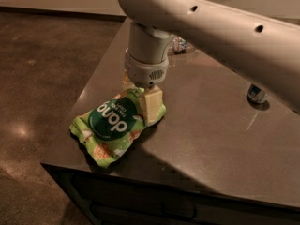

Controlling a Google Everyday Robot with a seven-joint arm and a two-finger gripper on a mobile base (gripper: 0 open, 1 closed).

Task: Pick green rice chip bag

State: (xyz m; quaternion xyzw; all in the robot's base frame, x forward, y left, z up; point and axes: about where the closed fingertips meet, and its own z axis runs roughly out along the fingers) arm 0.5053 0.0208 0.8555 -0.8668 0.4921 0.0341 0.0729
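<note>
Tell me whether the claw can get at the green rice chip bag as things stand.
Probably yes. The claw is down at the right end of the green rice chip bag, which lies near the corner of the table, and nothing stands between them.

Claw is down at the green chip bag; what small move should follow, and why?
Probably a short straight lift to test the hold: the claw meets one end of the green chip bag, which lies flat on the table near its corner.
</note>
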